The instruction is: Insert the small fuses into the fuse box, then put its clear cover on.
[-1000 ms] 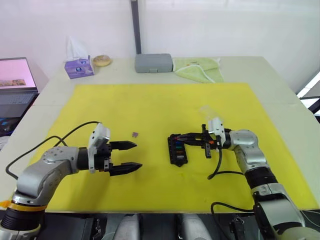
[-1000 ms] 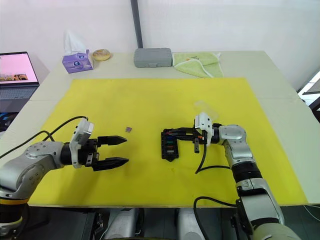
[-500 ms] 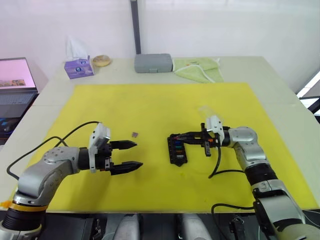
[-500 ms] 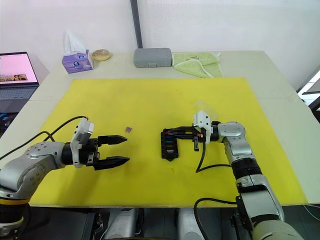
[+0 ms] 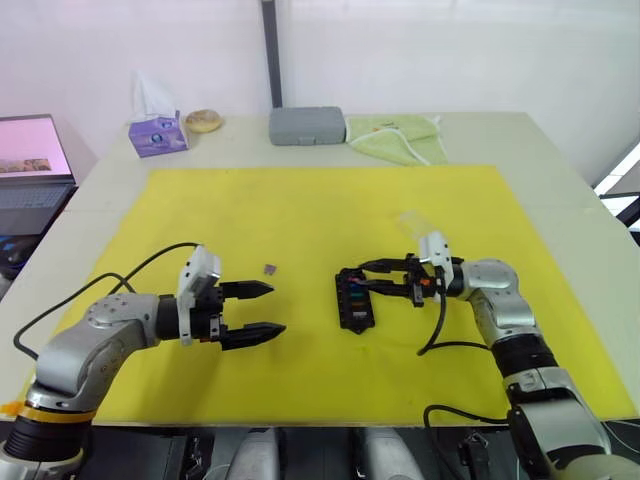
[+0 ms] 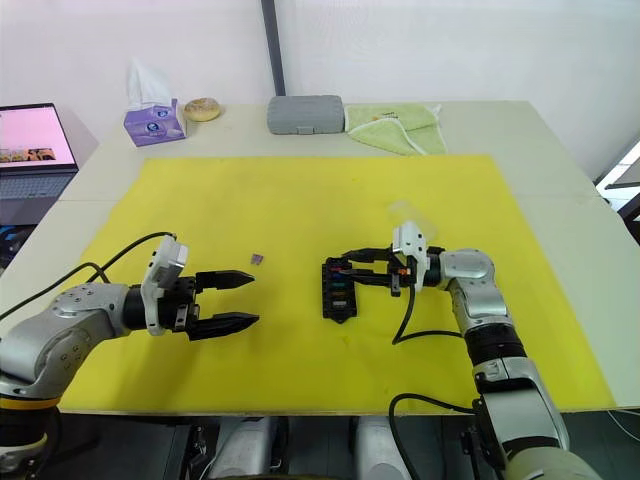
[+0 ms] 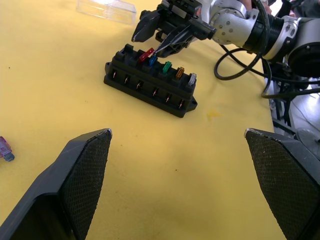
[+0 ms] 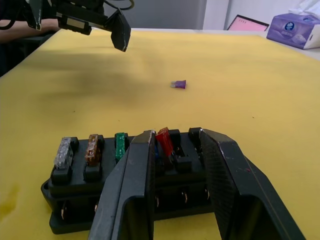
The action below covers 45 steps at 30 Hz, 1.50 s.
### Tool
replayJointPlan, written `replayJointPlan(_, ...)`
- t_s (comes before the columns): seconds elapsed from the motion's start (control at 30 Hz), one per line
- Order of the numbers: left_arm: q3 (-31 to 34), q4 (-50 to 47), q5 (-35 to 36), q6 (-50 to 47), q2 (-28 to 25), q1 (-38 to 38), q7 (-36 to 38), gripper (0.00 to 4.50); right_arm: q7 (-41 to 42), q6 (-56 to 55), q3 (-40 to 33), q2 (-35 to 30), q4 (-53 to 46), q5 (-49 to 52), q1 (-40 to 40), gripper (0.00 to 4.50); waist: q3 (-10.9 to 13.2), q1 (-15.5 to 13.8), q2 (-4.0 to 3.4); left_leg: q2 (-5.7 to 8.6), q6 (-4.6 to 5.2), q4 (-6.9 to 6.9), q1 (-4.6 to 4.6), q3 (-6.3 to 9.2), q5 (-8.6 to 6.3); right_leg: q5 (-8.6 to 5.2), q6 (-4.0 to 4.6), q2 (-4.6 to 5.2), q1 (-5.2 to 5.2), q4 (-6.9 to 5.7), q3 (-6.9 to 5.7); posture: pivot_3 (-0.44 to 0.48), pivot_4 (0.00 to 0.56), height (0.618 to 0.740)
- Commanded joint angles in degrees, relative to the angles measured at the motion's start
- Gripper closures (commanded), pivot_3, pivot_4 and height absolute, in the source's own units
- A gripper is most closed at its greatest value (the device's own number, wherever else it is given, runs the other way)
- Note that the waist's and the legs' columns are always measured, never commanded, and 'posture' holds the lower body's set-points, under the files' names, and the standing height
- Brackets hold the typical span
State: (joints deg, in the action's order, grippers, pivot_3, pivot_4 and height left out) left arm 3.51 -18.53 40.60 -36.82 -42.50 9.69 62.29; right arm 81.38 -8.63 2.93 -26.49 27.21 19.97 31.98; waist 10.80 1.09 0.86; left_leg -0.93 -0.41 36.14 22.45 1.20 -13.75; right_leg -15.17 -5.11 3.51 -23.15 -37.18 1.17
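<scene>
The black fuse box (image 7: 150, 81) lies on the yellow mat (image 5: 300, 210), and the red fuse (image 8: 164, 142) in it is framed by the parted fingers of the right gripper (image 8: 176, 150). The left gripper (image 5: 262, 309) is held wide open over the mat. The purple fuse (image 8: 178, 84) lying apart looks tiny, light and hard, so it should be pinched gently by its flat sides.

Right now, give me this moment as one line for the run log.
right gripper: open around red fuse in fuse box | left gripper: open, empty | purple fuse: loose on mat | cover: off

laptop (image 5: 30, 160): cut by edge | clear cover (image 5: 415, 222): faint
</scene>
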Motion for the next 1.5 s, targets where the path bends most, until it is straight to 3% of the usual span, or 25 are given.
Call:
replayJointPlan(0.03, 0.4, -0.6, 0.3, 0.5, -0.1, 0.4, 0.2, 0.0, -0.1, 2.4, -1.1, -0.6, -4.4, 2.1, -0.1, 3.02, 0.0, 0.0, 0.0, 0.0, 0.0, 0.0, 0.0, 0.0, 0.0, 0.0, 0.0, 0.0, -0.01, 0.0, 0.0, 0.0, 0.15, 0.74)
replayJointPlan(0.5, 0.4, -0.4, 0.0, 0.6, -0.2, 0.1, 0.4, 0.0, -4.7, 4.5, 1.3, -2.8, -14.9, -1.8, -3.9, 3.02, 0.0, -0.1, 0.0, 0.01, 0.0, 0.0, 0.03, 0.0, 0.0, 0.0, 0.0, 0.02, -0.04, 0.0, 0.0, 0.0, 0.15, 0.74)
replayJointPlan(0.8, 0.1, -0.3, -0.1, 0.5, 0.0, 0.1, 0.2, 0.0, -7.4, 5.8, 1.8, -2.5, -15.8, -2.4, -4.5, 3.02, 0.0, -0.1, 0.0, 0.01, 0.0, 0.0, 0.04, -0.01, 0.0, 0.0, 0.0, 0.01, -0.04, 0.01, 0.0, 0.0, 0.15, 0.74)
replayJointPlan(0.9, 0.3, -0.2, -0.1, 0.6, 0.0, -0.1, 0.2, 0.0, -7.4, 6.4, 1.8, -2.5, -15.8, -2.0, -4.4, 3.85, 0.0, -0.1, 0.0, 0.01, 0.0, 0.0, 0.04, 0.0, 0.0, 0.0, 0.0, 0.01, -0.04, 0.0, 0.0, 0.0, 0.15, 0.74)
replayJointPlan(1.2, 0.3, -0.1, -0.2, 0.7, 0.0, -0.1, 0.1, 0.0, -7.4, 6.6, 1.7, -2.6, -15.5, -2.0, -4.3, 3.85, 0.0, -0.1, 0.0, 0.01, 0.0, 0.0, 0.04, 0.0, 0.0, 0.0, 0.0, 0.01, -0.04, 0.01, 0.0, 0.0, 0.15, 0.74)
replayJointPlan(1.3, 0.2, -0.1, -0.4, 0.8, 0.0, -0.1, 0.1, 0.0, -7.5, 6.9, 1.6, -2.5, -15.7, -1.8, -4.3, 4.49, 0.0, -0.1, 0.0, 0.01, 0.0, 0.0, 0.04, 0.0, 0.0, 0.0, 0.0, 0.01, -0.04, 0.01, -0.01, 0.0, 0.15, 0.74)
replayJointPlan(1.5, 0.2, -0.1, -0.6, 0.8, 0.0, -0.1, 0.3, 0.0, -7.3, 7.8, 1.3, -2.8, -16.8, -0.9, -4.7, 4.49, 0.0, -0.1, 0.0, 0.01, 0.0, 0.0, 0.04, 0.0, 0.0, 0.0, 0.0, 0.01, -0.04, 0.01, 0.0, 0.0, 0.15, 0.74)
